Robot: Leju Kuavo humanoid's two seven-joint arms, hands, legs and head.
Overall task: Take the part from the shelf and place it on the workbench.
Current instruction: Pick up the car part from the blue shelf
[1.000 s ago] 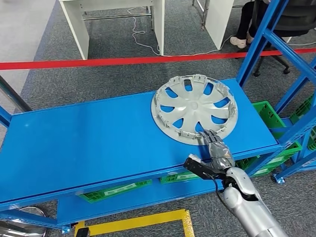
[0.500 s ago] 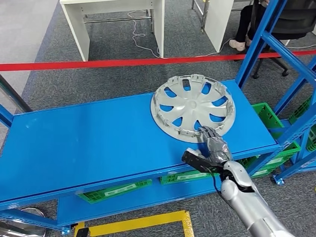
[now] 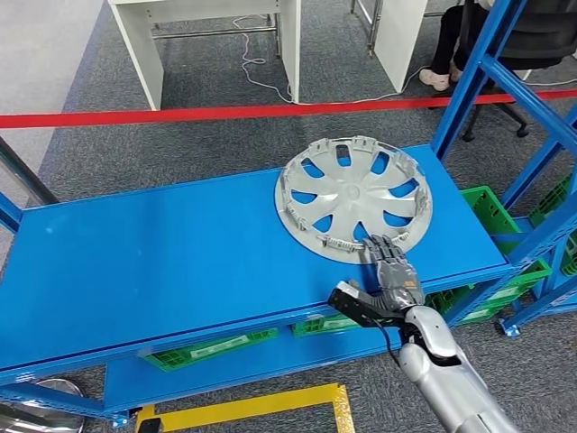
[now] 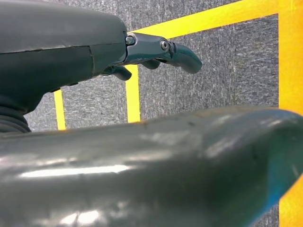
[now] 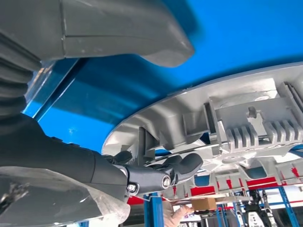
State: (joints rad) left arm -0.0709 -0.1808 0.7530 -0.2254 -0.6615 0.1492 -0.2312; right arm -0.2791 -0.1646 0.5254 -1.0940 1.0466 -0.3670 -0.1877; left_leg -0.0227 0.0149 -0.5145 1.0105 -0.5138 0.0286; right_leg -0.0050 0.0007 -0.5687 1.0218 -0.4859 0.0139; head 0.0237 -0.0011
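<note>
One part, a silver-grey plastic wheel cover (image 3: 353,198), lies flat on the blue shelf (image 3: 170,262), inner side up, toward the shelf's right end. Compared with half a second ago, the wheel cover sits in the same place; the right hand (image 3: 389,271) has shifted slightly along the near rim, and the forearm behind it sits a little lower in the head view. One second ago the hand was in nearly the same spot, so the net change is small.

State of the right hand: its fingers (image 3: 381,248) lie over the near rim of the wheel cover, touching it. In the right wrist view the dark fingertips (image 5: 185,165) reach past the rim among the moulded ribs on the cover's inner side, with the thumb (image 5: 118,28) spread well apart above. A closed grasp is not visible; the hand rests on the part without clamping it.

State of the left hand (image 4: 157,52): it hangs over grey carpet (image 4: 214,66) marked with yellow tape (image 4: 133,94), fingers loosely extended and apart, holding nothing.

Materials and shapes: the wheel cover is round, matt, with curved spokes, teardrop openings and clip tabs standing up around its edge. The shelf top is smooth painted metal with a slight sheen. Green plastic crates (image 3: 211,347) sit on the level below. A red tape line (image 3: 204,115) crosses the carpet behind the shelf.
</note>
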